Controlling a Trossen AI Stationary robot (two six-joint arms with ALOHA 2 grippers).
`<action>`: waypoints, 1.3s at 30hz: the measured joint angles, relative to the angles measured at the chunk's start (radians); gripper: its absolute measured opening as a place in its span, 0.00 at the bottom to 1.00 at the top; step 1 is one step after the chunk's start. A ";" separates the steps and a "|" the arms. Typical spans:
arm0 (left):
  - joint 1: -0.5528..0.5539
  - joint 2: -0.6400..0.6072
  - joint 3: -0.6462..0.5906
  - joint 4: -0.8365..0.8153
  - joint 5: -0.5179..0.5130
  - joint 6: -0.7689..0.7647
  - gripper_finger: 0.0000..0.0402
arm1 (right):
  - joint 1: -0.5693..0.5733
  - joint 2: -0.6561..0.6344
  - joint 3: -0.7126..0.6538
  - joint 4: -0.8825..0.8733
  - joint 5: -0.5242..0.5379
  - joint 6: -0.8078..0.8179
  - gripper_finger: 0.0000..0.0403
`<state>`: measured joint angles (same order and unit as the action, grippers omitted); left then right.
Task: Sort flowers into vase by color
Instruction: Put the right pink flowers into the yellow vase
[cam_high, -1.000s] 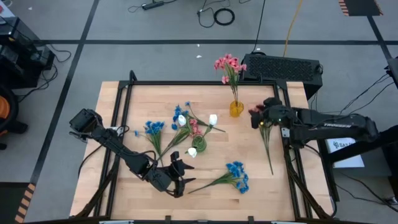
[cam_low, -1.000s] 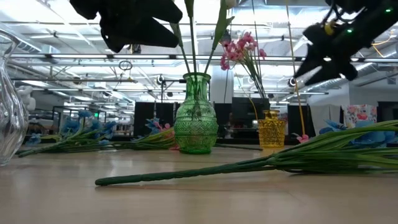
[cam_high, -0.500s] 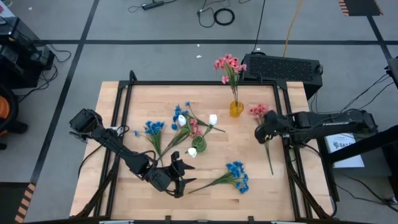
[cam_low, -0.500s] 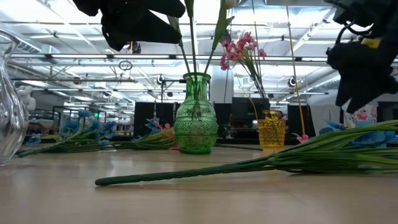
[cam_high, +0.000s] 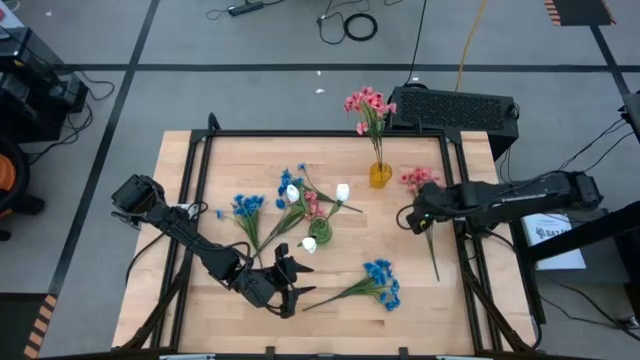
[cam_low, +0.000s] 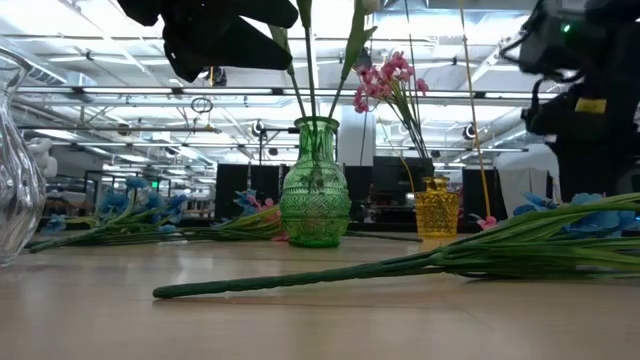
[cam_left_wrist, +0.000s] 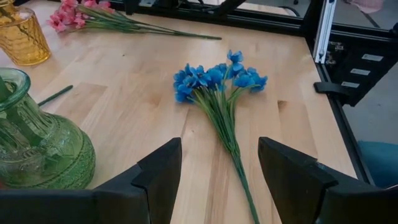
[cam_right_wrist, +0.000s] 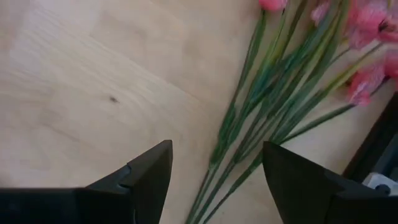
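My right gripper (cam_high: 408, 216) is open above the stems (cam_right_wrist: 261, 124) of a pink spray (cam_high: 420, 190) that lies flat at the table's right. My left gripper (cam_high: 295, 290) is open and empty near the front edge, facing a blue spray (cam_left_wrist: 214, 81) that lies flat on the table (cam_high: 375, 282). A green vase (cam_high: 318, 232) in the middle holds white buds (cam_high: 342, 191). A small yellow vase (cam_high: 379, 175) at the back holds pink flowers (cam_high: 368, 103). More blue sprays (cam_high: 247, 207) and a pink one (cam_high: 312, 205) lie left of the green vase.
A clear glass vase (cam_low: 15, 160) stands at the low view's left edge. A black aluminium frame (cam_high: 455, 180) runs around the table top. A black box (cam_high: 455, 105) sits beyond the far right corner. There is bare wood between the green vase and the pink spray.
My right gripper has gone from beside the pink spray's blossoms toward the table's near edge, then a little toward the left edge, and now hangs over the stems. The flowers and my left arm have not moved.
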<state>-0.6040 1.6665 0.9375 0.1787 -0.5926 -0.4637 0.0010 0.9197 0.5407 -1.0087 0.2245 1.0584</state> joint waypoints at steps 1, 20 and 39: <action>0.000 0.000 0.000 0.000 0.000 0.000 0.54 | 0.000 0.026 0.000 0.004 -0.001 0.000 0.60; -0.005 -0.001 0.000 0.000 0.012 -0.001 0.54 | -0.015 0.394 0.002 0.060 -0.005 0.009 0.70; -0.014 -0.001 0.000 0.000 0.013 0.000 0.54 | -0.039 0.378 -0.020 0.173 -0.048 -0.051 0.19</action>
<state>-0.6178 1.6653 0.9375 0.1791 -0.5800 -0.4637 -0.0380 1.2976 0.5211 -0.8361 0.1767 1.0076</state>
